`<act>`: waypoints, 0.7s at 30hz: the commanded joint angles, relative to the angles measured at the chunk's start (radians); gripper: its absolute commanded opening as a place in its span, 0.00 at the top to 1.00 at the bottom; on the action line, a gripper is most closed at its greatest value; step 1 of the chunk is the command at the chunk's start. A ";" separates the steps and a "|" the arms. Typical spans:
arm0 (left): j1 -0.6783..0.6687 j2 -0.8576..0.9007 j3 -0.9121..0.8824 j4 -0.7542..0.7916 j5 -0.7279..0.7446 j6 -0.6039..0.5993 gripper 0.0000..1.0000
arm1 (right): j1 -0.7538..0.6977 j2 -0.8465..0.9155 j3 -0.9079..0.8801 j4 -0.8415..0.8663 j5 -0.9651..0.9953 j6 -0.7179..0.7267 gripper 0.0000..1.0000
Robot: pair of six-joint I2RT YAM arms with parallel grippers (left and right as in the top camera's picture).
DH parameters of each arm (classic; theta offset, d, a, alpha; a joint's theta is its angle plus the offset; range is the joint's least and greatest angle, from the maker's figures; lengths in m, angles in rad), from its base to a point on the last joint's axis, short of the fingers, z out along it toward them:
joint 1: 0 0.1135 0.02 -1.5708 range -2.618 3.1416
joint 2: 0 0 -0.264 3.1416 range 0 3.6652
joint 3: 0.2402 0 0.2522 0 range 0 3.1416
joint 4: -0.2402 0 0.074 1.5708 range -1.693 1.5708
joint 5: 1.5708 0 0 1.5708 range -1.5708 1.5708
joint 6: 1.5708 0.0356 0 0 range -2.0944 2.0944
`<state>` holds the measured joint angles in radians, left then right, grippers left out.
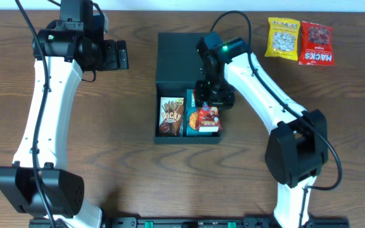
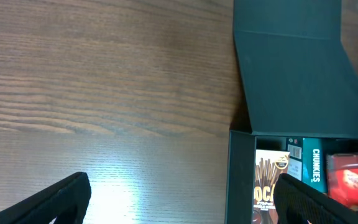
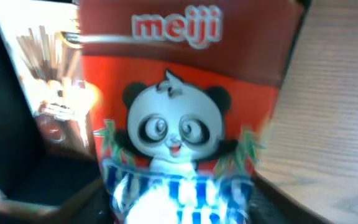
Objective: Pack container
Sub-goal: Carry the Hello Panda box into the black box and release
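The container, a dark shallow box, lies at the table's middle with its flap lid open toward the back. It holds a brown Pocky box, a teal Chunkies box and a red Meiji panda box. My right gripper is opening around the Meiji box at the container's right side, fingers on both of its flanks. My left gripper is open and empty over bare table, left of the lid. Its wrist view shows the fingers, the container wall, Pocky and Chunkies.
A yellow snack bag and a red HACKS bag lie side by side at the back right of the wooden table. The right arm reaches over the container's right edge.
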<state>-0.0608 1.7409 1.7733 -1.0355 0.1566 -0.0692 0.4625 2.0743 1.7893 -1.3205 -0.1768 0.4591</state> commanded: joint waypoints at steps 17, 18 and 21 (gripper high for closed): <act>0.005 -0.002 0.013 0.004 -0.010 0.048 0.05 | -0.066 -0.008 0.320 -0.048 0.128 -0.024 0.16; 0.005 -0.002 0.013 0.009 -0.010 0.048 0.05 | -0.085 -0.008 0.370 -0.035 0.222 -0.031 0.18; 0.004 -0.002 0.013 0.034 -0.009 0.047 0.04 | -0.141 -0.008 0.415 0.061 0.484 -0.030 0.08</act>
<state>-0.0608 1.7409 1.7733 -1.0134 0.1532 -0.0433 0.3813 2.0735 2.1563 -1.3018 0.0189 0.4568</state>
